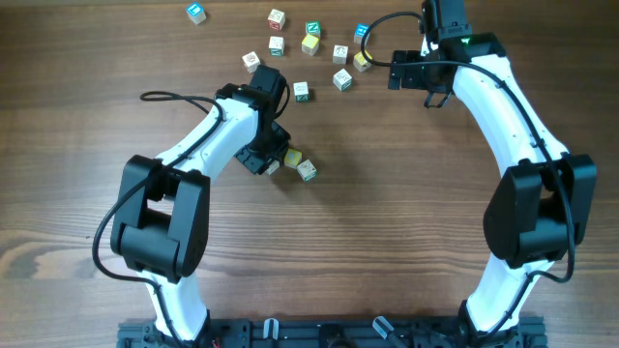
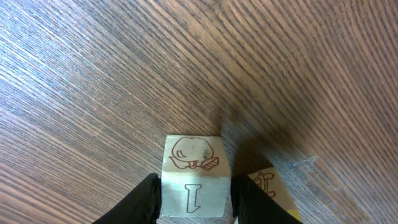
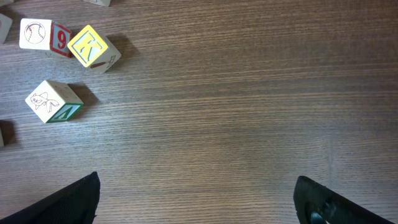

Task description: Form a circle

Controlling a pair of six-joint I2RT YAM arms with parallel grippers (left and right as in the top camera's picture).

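My left gripper (image 2: 194, 202) is shut on a white letter cube (image 2: 193, 167) that shows an "I" and a brown drawing and rests on the wood. A pale yellow cube (image 2: 273, 186) sits just outside the right finger. From overhead, the left gripper (image 1: 275, 160) is low over the table's middle, with that yellowish cube (image 1: 292, 158) and a white one (image 1: 307, 170) beside it. No circle of cubes shows in any view. My right gripper (image 1: 422, 79) hovers at the back right, and its jaws (image 3: 196, 199) stand wide open over bare wood.
Several loose cubes (image 1: 309, 43) lie scattered along the back, with a blue one (image 1: 196, 12) far left. In the right wrist view, a yellow "K" cube (image 3: 93, 48), a red "9" cube (image 3: 43, 36) and a green-edged cube (image 3: 54, 101) lie left of the gripper.
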